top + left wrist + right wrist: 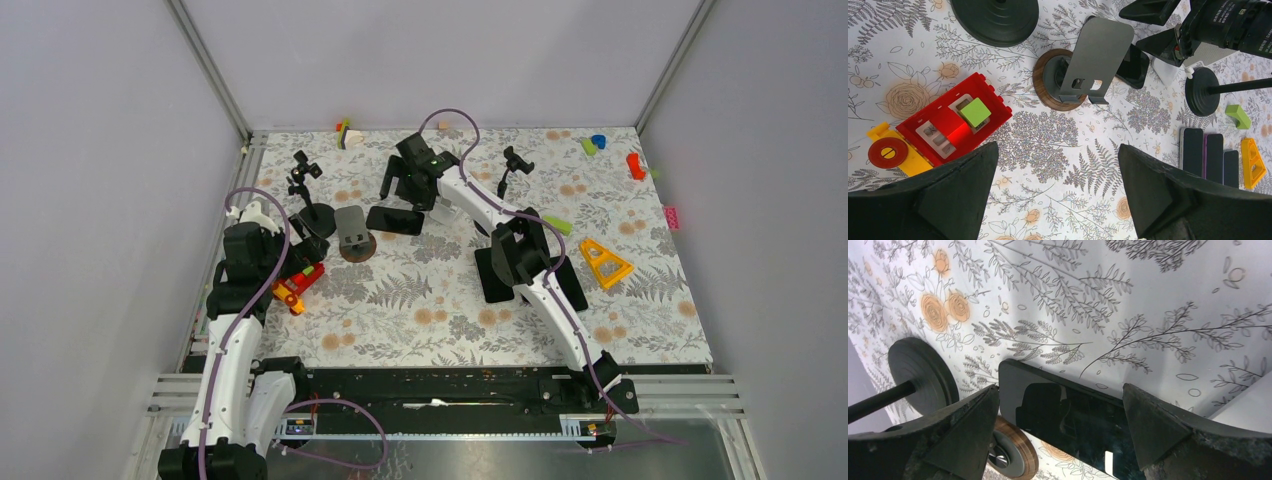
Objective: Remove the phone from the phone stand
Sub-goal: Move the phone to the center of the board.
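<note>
Showed right gripper [1059, 390] spread wide over phone [1073, 425] lying flat beside phone stand [1093, 60]; left gripper [1057, 147] wide, empty; upper-right joint lettering [1235, 20] unreadable.

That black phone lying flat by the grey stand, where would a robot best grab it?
By its two long edges, across the narrow width, coming straight down from above. The black phone lies flat, screen up, on the floral-patterned table, so only its thin sides offer a hold. The open right gripper hangs over it.
</note>
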